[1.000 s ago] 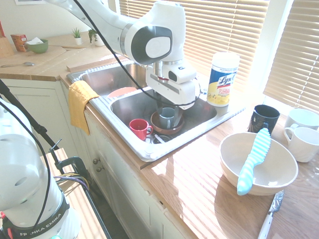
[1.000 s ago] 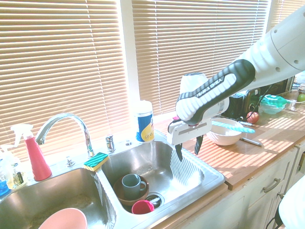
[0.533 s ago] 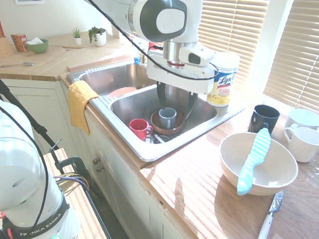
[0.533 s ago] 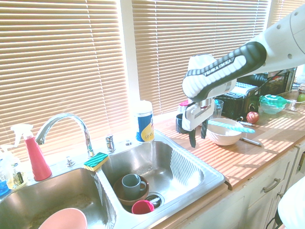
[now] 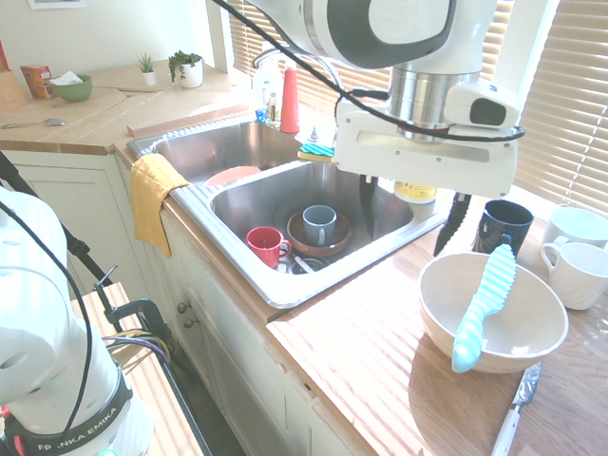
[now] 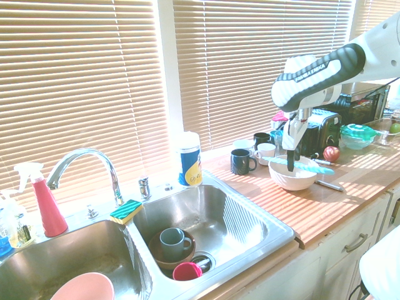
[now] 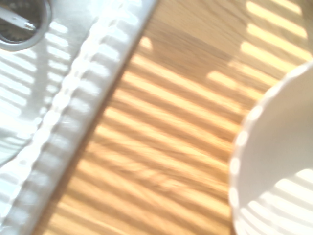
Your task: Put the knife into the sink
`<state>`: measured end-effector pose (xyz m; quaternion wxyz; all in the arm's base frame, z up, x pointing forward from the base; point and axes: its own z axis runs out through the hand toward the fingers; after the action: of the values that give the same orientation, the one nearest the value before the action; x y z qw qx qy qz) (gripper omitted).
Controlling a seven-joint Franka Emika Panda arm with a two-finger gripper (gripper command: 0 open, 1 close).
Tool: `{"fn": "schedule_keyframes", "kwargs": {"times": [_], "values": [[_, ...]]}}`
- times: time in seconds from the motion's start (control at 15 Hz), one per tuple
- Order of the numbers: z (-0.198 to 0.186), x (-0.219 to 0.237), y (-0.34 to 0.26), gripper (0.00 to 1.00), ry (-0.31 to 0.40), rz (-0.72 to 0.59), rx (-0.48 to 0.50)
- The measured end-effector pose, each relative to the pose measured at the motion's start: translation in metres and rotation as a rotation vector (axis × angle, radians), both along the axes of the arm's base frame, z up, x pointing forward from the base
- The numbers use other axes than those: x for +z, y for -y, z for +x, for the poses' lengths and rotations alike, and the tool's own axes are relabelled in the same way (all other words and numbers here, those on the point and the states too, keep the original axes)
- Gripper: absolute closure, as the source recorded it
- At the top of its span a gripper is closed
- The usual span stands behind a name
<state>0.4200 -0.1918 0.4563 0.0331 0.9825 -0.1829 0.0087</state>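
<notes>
Knife (image 5: 484,307) lies across white bowl (image 5: 532,334) on wooden counter (image 5: 380,361), well apart from sink (image 5: 275,195). Gripper (image 5: 411,217) hangs above counter, fingers spread wide, holding nothing (pointing down), just beside bowl, knife untouched.

A chunky turquoise knife (image 5: 484,307) with white stripes lies tilted across a white bowl, resting on its rim, on the wooden counter. The stainless steel sink (image 5: 275,281) with two basins stands well apart, holding cups and dishes.
</notes>
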Motion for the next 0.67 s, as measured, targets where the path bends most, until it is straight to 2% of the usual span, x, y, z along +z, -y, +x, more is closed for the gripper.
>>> {"fn": "schedule_keyframes", "kwargs": {"times": [0.27, 0.53, 0.6, 0.67], "values": [[-0.001, -0.016, 0.050, 0.00, -0.006, -0.001, -0.062], [-0.003, -0.032, 0.072, 0.00, 0.004, -0.006, -0.104], [0.000, -0.035, 0.075, 1.00, 0.017, -0.005, -0.121], [0.003, -0.039, 0.075, 1.00, 0.031, 0.001, -0.142]]}}
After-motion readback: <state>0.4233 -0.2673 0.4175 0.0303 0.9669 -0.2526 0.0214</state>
